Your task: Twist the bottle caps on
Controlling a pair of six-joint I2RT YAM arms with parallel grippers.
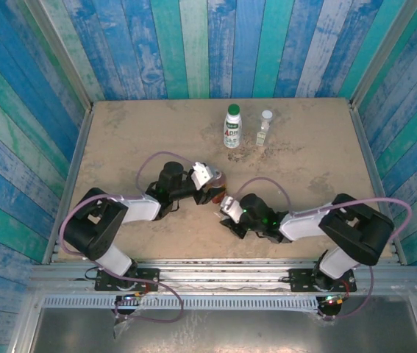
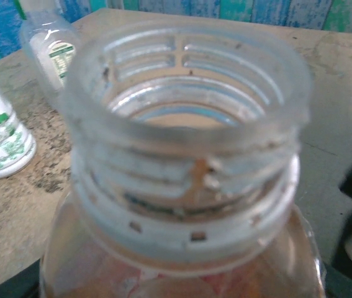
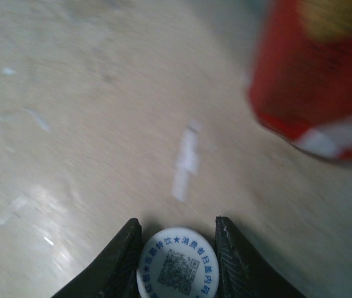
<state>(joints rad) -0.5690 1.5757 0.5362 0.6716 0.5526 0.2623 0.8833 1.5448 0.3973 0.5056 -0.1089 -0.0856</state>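
With the right gripper [image 3: 177, 223] pinching the white cap [image 3: 177, 269] and the left gripper [image 1: 208, 179] clamping the amber bottle [image 2: 188, 205], a tilted approach could cross-thread it.

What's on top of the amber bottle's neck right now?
Nothing: the amber bottle has a bare threaded mouth, uncapped. A white cap sits pinched in the right hand instead. Inside the bottle is too blurred to tell.

Left wrist view: you see the amber-orange plastic bottle [image 2: 182, 186] from threaded neck to shoulder only — the lower edge crops its body. Right wrist view: the round white cap with blue print [image 3: 177, 268] is cropped below; the bottle's red label [image 3: 312, 81] is blurred, cut by the corner.
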